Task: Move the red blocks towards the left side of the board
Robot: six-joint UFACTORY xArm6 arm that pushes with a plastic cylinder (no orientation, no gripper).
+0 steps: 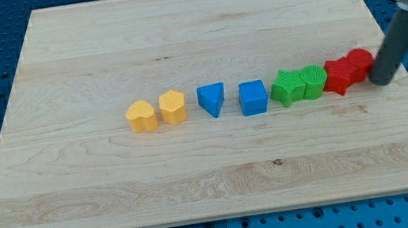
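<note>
My tip (383,81), a bare rod grasping nothing, touches the red blocks' (348,70) right side, placed to shove them left.

A pale wooden worktop (175,22) is carrying a row of small plastic blocks running across its middle. From the view's left: a yellow heart-shaped block (141,116) and a yellow hexagonal block (173,107) are sitting just beside each other; a blue triangular block (212,99) and a blue cube (253,97) are standing apart; a green star-shaped block (288,88), a green ridged block (313,81), a red star-shaped block (339,76) and a red cylinder (360,63) are touching in a chain. My tip (382,81) is resting against the cylinder's right.
</note>
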